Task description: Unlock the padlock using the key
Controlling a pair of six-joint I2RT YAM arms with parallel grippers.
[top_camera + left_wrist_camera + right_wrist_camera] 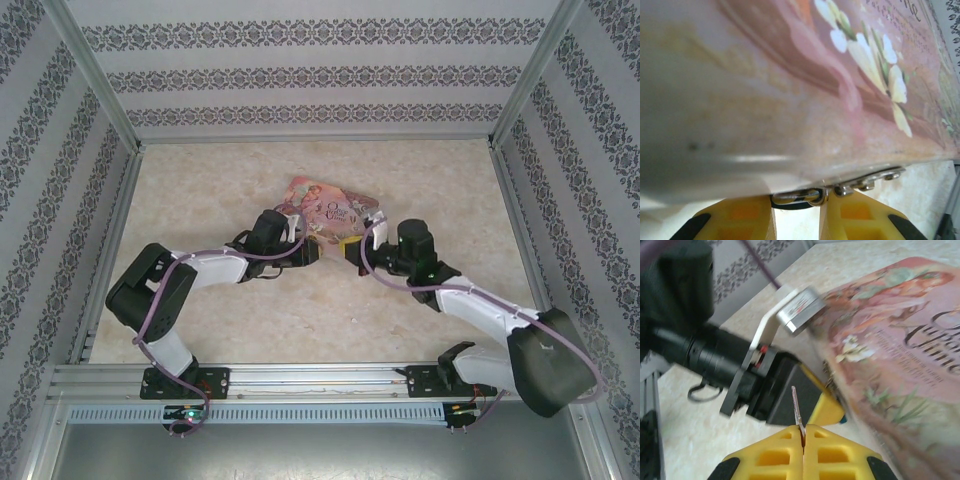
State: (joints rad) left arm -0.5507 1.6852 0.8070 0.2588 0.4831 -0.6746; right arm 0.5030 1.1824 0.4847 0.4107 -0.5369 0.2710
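Key [796,407] between touching yellow fingers [772,452]

Top cam: sits high at near edge, tilted down over whole table [200,190], far off. Left wrist cam: I'm staring out past left gripper [797,220], nose almost against pink tin [790,100] just ahead of jaws. Right wrist cam: looks out over right gripper [804,432], close too, tin ahead-right of jaws, left arm [700,355] ahead-left. All three share tin; top and right wrist share left arm.
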